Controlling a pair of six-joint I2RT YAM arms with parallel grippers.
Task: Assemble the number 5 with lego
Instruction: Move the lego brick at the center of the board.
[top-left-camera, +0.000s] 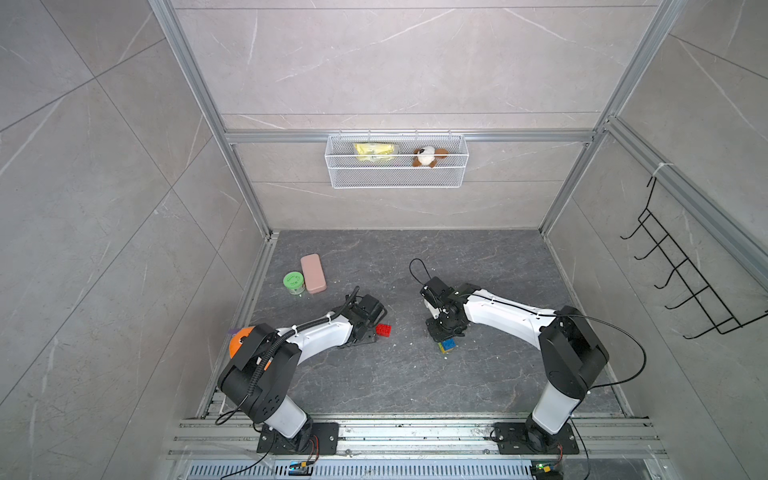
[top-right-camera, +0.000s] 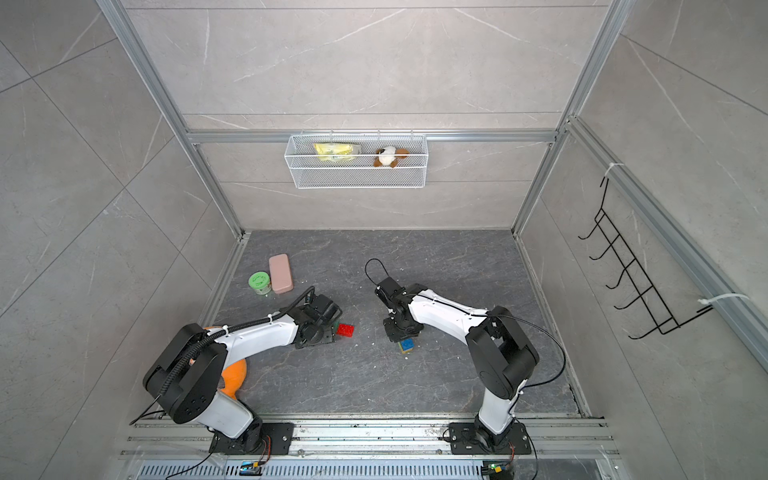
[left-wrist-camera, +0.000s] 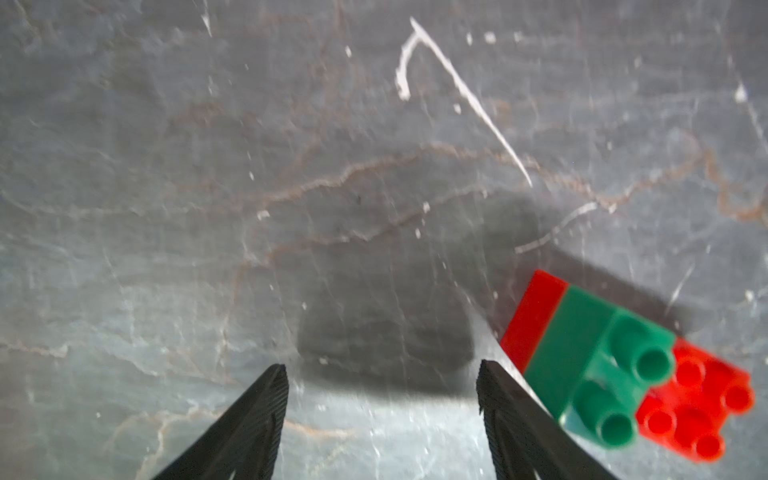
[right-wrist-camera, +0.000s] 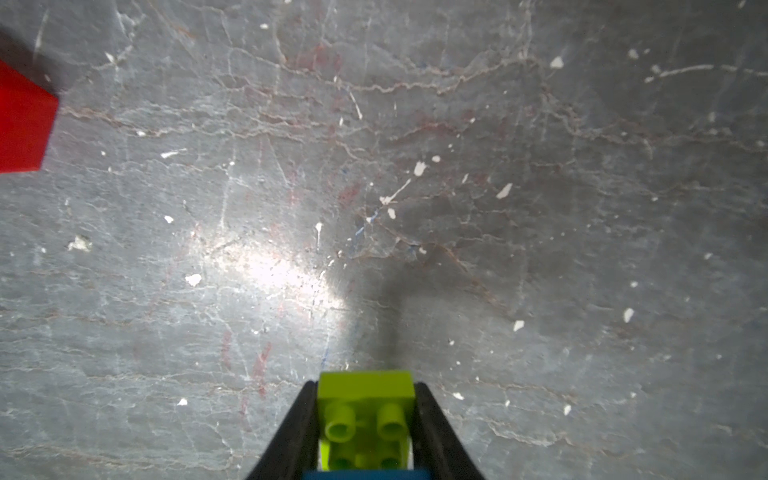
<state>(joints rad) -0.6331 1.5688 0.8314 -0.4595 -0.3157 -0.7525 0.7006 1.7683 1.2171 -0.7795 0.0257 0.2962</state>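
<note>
Seems about half done: dark green (left-wrist-camera: 598, 353) pressed on red (left-wrist-camera: 698, 407), lying on the table (left-wrist-camera: 166, 166) left of centre, just beside the wide, empty left pincer (left-wrist-camera: 382, 370). Lime (right-wrist-camera: 365, 415) with blue (top-left-camera: 448, 344) clamped in the right pincer (right-wrist-camera: 365, 386), right of centre. Left to do: joining both halves. One of each colour; yellow unclear.

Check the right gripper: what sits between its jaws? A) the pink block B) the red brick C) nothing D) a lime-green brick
D: in the right wrist view the right gripper is closed on the lime-green brick, its jaws pressing on the brick's two sides.
</note>
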